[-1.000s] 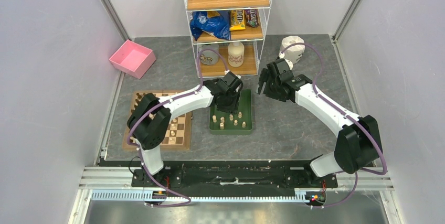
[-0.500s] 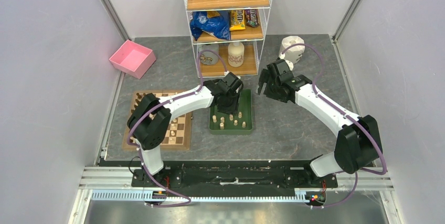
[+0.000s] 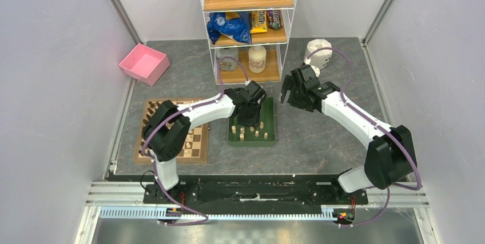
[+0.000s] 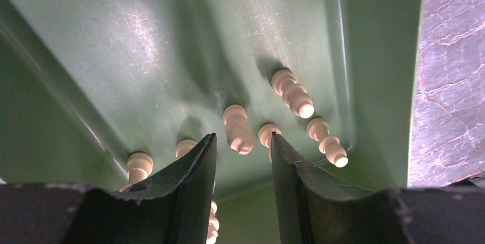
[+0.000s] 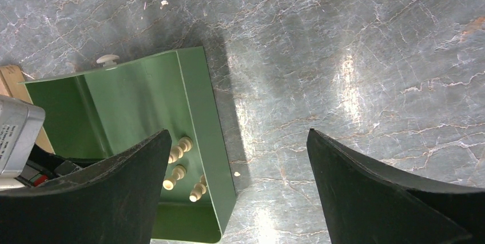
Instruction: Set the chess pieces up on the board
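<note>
My left gripper (image 4: 241, 141) has shifted slightly inside the green rectangular plastic tray (image 4: 171, 44). Its jaws are narrowly apart and empty, lined up on a pale cream wooden chess knight (image 4: 237, 130), so I judge pickup is close. The overhead view shows the checkered wooden chessboard (image 3: 197, 147), well to the left. My right gripper (image 5: 238, 135) gapes, empty.

Seen from above, the left arm (image 3: 200, 112) lies across the board (image 3: 199, 148) and hides most of its squares. The chess pieces (image 3: 150, 107) that do show there are too small to tell one kind from another, and the arm's wrist covers the far part of the green tray (image 3: 272, 124). In the left wrist view the left fingers (image 4: 183, 192) run off the bottom edge and hide the lower ends of the cream pieces (image 4: 139, 167) beside them. In the right wrist view the right fingers (image 5: 389, 198) are cut by the bottom edge, and the one on the picture's left covers part of the tray.
</note>
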Controlling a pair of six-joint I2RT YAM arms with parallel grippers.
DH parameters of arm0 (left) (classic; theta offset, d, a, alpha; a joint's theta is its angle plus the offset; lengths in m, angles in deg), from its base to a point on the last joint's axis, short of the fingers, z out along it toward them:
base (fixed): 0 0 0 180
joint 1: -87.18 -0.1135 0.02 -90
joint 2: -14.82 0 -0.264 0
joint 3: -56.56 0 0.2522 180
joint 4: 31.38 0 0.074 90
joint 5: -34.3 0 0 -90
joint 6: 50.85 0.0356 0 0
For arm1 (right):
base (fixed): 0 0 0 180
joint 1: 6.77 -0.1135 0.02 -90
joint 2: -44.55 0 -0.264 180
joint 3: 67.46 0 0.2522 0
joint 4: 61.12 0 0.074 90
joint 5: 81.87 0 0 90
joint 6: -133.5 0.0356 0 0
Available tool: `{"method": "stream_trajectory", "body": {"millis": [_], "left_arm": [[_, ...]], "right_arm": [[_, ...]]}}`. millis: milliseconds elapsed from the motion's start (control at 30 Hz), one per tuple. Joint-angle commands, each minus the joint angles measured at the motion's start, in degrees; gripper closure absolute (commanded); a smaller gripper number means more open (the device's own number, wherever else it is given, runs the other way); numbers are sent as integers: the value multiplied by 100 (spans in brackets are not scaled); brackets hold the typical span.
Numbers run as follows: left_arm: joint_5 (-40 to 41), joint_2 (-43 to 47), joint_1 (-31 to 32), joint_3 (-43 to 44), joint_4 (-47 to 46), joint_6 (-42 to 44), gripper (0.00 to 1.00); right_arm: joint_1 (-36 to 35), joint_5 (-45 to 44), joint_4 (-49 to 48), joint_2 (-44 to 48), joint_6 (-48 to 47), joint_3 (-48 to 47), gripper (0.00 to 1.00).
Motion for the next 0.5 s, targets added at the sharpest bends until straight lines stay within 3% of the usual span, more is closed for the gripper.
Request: {"method": "stream_trajectory", "body": {"millis": [0,133,467], "left_arm": [[79,-35,28,169,52,-93,54],[129,-44,28,163,96,-76,58],[95,-49,28,275,56,12,82]], "right_arm": [[31,-173,-95,127,-6,11,3],[31,-168,-100,126,-9,8,3],[32,-137,-100,116,-24,-4,3]]}}
